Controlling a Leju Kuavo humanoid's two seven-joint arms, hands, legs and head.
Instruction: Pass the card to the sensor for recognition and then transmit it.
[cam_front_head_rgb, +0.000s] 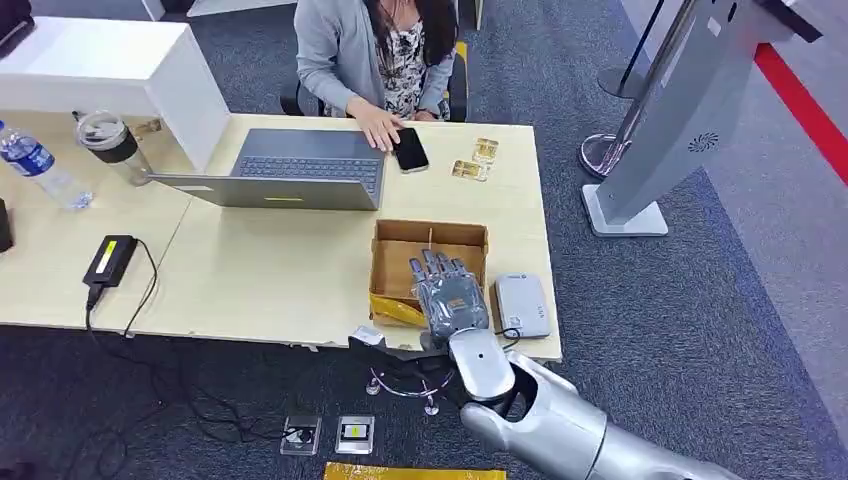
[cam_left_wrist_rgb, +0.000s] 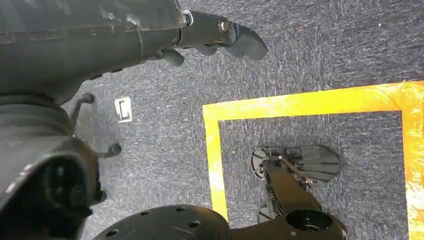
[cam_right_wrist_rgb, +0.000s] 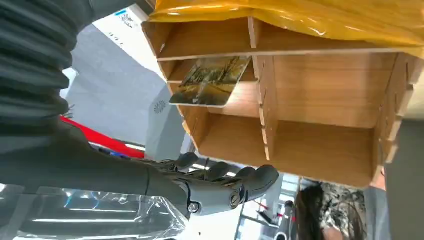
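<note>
Wooden box (cam_front_head_rgb: 430, 262), card (cam_right_wrist_rgb: 210, 80) inside; right hand (cam_front_head_rgb: 449, 298) spread above, nothing held
Card may be missed if fingers catch divider

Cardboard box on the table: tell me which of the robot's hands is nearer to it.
Right. The right hand hovers over the cardboard box, fingers spread above its compartments, where a card lies. The left hand hangs low beside the body over the carpet, away from the table.

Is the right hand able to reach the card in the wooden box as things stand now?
Probably yes. The right hand hovers open over the wooden box, and the card lies uncovered in one compartment, with nothing between them.
</note>
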